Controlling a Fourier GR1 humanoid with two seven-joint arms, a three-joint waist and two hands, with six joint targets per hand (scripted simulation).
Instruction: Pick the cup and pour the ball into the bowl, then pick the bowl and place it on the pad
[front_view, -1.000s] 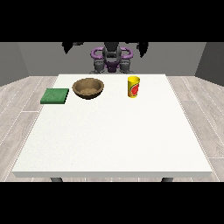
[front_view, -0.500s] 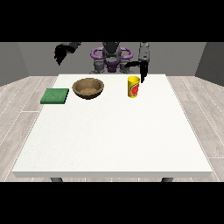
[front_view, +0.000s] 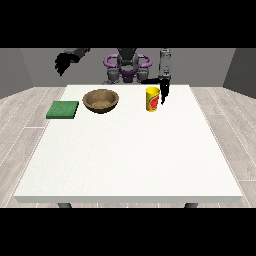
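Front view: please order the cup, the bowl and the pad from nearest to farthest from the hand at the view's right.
From the hand:
1. Cup, right beside it.
2. Bowl, further toward the view's left.
3. Pad, at the table's left edge.

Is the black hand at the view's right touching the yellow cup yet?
Cannot tell. In the front view the hand at the view's right overlaps the right edge of the yellow cup, but whether it makes contact or is just behind is unclear.
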